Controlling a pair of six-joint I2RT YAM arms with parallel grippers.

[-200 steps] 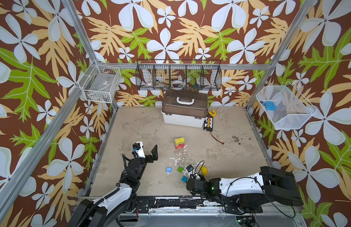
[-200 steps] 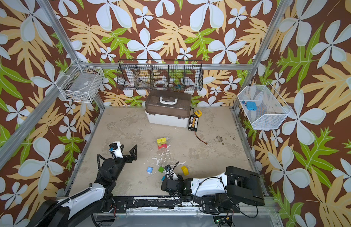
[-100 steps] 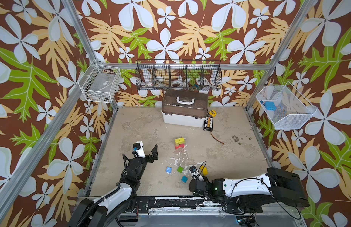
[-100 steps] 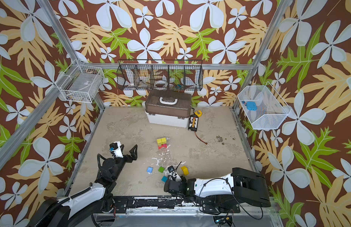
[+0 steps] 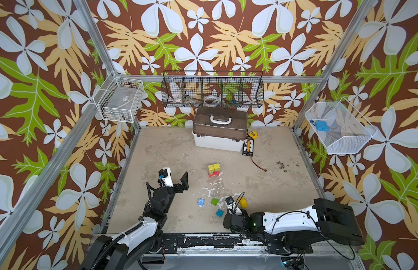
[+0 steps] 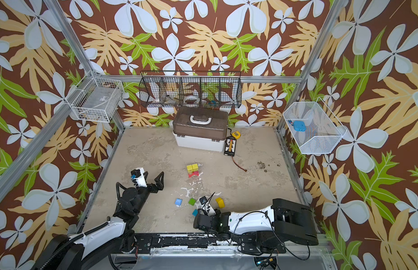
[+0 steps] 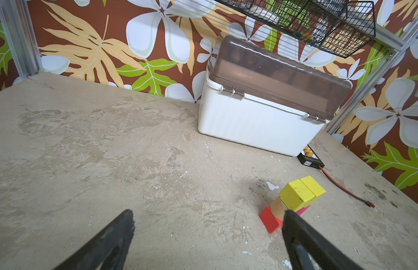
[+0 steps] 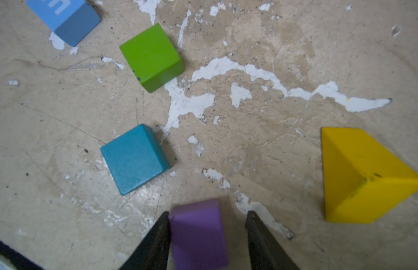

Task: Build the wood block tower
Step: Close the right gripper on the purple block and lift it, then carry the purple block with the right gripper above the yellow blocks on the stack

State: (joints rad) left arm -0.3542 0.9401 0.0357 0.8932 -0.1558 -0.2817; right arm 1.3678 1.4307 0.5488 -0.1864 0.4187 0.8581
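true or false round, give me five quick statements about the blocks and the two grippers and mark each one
1. The purple block sits between the fingers of the right gripper. True.
2. The left gripper is shut on a yellow block. False: it is wide open and empty.
3. The tower has a red piece at its bottom. True.
4. The green cube is stacked on the teal cube. False: they lie apart on the table.
5. The white box has its lid raised. False: the lid is closed.
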